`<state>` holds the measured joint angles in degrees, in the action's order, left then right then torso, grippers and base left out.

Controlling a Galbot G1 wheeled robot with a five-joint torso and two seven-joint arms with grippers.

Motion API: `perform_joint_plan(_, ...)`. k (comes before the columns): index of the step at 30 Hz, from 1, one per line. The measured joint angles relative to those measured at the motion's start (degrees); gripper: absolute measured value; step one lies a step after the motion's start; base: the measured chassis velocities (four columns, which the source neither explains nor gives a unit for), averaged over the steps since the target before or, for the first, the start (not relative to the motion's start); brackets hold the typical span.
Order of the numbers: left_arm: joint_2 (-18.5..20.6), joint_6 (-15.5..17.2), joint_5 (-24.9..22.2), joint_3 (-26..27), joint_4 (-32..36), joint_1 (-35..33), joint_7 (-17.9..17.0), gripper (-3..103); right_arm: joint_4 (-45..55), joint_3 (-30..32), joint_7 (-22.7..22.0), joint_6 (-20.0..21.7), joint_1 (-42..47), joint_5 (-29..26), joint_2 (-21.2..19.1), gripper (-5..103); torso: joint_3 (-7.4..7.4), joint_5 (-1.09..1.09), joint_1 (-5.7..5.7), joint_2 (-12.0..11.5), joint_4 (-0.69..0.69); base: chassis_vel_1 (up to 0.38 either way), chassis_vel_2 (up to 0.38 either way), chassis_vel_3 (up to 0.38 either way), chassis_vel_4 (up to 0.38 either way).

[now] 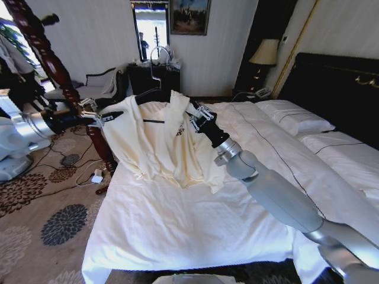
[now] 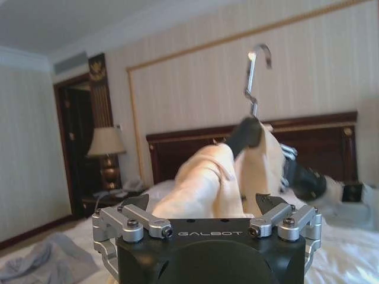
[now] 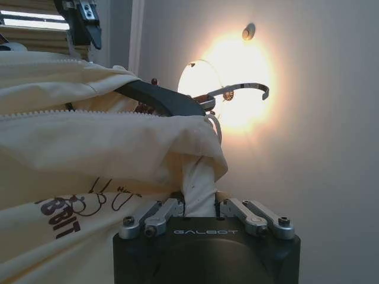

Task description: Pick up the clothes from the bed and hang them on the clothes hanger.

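- Between the two grippers, the clothes point(image 1: 160, 139) hang spread above the bed point(image 1: 195, 219), draped over the clothes hanger point(image 1: 155, 89), with the lower hem touching the white sheet.
- No container holds anything; the hanger carries the garment, its dark shoulder tucked under the collar fabric and its silver hook rising free above, as the right wrist view shows point(image 3: 163, 99).
- The left gripper point(image 1: 102, 116) sits at the shoulder of the garment farthest from the right gripper, just beside a reddish wooden post point(image 1: 59, 71). In the left wrist view its fingers point(image 2: 139, 207) stand apart with cream fabric point(image 2: 204, 183) bunched between them; whether they pinch it I cannot tell.
- The right gripper point(image 1: 198, 118) is at the opposite front edge, close to the small dark chest logo point(image 1: 179, 131). In its wrist view the jaws are drawn narrow on a fold of cream cloth point(image 3: 198, 192).
- White pillows point(image 1: 296, 118) lie well beyond the right gripper, against the dark headboard point(image 1: 337, 89).
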<state>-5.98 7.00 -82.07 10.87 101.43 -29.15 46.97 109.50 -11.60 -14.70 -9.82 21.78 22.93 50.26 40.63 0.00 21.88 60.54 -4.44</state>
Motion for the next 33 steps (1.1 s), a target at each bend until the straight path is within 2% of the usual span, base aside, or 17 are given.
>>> perform_joint_plan(6, 1.81, -0.26, 2.61, 0.84, -0.13, -1.26, 2.53, 100, -0.35, -0.68, 0.03, -0.11, -0.32, 0.53, 0.61, 20, 0.00, 0.00, 0.00, 0.00, -0.01, 0.000, 0.000, 0.000, 0.000)
perform_joint_plan(13, 1.33, -0.62, 4.19, 0.94, 0.37, -0.98, 1.25, 100, -0.42, -0.95, 0.05, -0.12, -0.24, 0.77, 0.92, 20, 0.00, 0.00, 0.00, 0.00, -0.02, 0.000, 0.000, 0.000, 0.000)
perform_joint_plan(14, 1.09, -0.64, 4.44, 0.85, 0.36, -0.97, 1.07, 103, -0.43, -1.04, 0.05, -0.12, -0.25, 0.77, 0.89, 20, 0.00, 0.01, 0.00, 0.00, -0.02, 0.000, 0.000, 0.000, 0.000)
perform_joint_plan(15, 0.82, -0.67, 4.67, 0.74, 0.29, -0.97, 0.97, 99, -0.42, -1.15, 0.06, -0.12, -0.28, 0.80, 0.86, 20, 0.00, 0.00, 0.00, 0.00, -0.02, 0.000, 0.000, 0.000, 0.000)
perform_joint_plan(17, 0.55, -0.69, 4.81, 0.64, 0.23, -0.97, 0.98, 99, -0.40, -1.29, 0.07, -0.11, -0.30, 0.84, 0.84, 20, 0.00, 0.00, 0.00, 0.00, -0.02, 0.000, 0.000, 0.000, 0.000)
perform_joint_plan(21, 0.29, -0.70, 4.48, 0.50, 1.00, -1.03, 1.48, 78, -0.37, -1.59, 0.09, -0.22, -0.22, 1.05, 0.83, 20, 0.00, 0.01, 0.00, 0.00, -0.02, 0.000, 0.000, 0.000, 0.000)
perform_joint_plan(23, 0.38, -0.77, 4.41, 0.50, 1.31, -1.23, 1.69, 78, -0.37, -1.68, 0.09, -0.30, -0.19, 1.09, 0.85, 20, 0.00, 0.01, 0.00, 0.00, -0.02, 0.000, 0.000, 0.000, 0.000)
perform_joint_plan(24, 0.63, -0.79, 4.14, 0.55, 1.85, -1.70, 1.94, 68, -0.36, -1.82, 0.09, -0.38, -0.19, 1.12, 0.98, 20, 0.00, 0.01, 0.00, 0.00, -0.02, 0.000, 0.000, 0.000, 0.000)
perform_joint_plan(25, 0.75, -0.77, 4.02, 0.59, 1.94, -1.90, 1.97, 68, -0.38, -1.86, 0.08, -0.38, -0.22, 1.11, 1.01, 20, 0.00, 0.01, 0.00, 0.00, -0.02, 0.000, 0.000, 0.000, 0.000)
perform_joint_plan(27, 1.12, -0.61, 3.53, 0.87, 2.32, -2.65, 1.95, 57, -0.41, -2.04, -0.03, -0.33, -0.70, 1.09, 1.17, 21, 0.00, 0.01, 0.00, 0.00, 0.00, 0.000, 0.000, 0.000, 0.000)
perform_joint_plan(28, 1.12, -0.61, 3.53, 0.87, 2.32, -2.65, 1.95, 57, -0.41, -2.04, -0.03, -0.33, -0.70, 1.09, 1.17, 21, 0.00, 0.01, 0.00, 0.00, 0.00, 0.000, 0.000, 0.000, 0.000)
perform_joint_plan(30, 1.23, -0.70, 3.31, 1.01, 2.94, -3.10, 2.22, 45, -0.38, -2.54, 0.02, -0.39, -1.43, 1.13, 1.52, 21, 0.00, 0.01, 0.00, 0.00, -0.01, 0.000, 0.000, 0.000, 0.000)
perform_joint_plan(32, 1.28, -0.73, 3.31, 1.06, 2.90, -3.17, 2.12, 45, -0.41, -2.62, 0.02, -0.38, -1.67, 1.12, 1.54, 21, 0.00, 0.01, 0.00, 0.00, -0.01, 0.000, 0.000, 0.000, 0.000)
perform_joint_plan(33, 1.29, -0.81, 3.32, 1.08, 2.96, -3.24, 2.21, 40, -0.42, -2.76, 0.02, -0.36, -1.94, 1.12, 1.61, 21, 0.00, 0.01, 0.00, 0.00, -0.01, 0.000, 0.000, 0.000, 0.000)
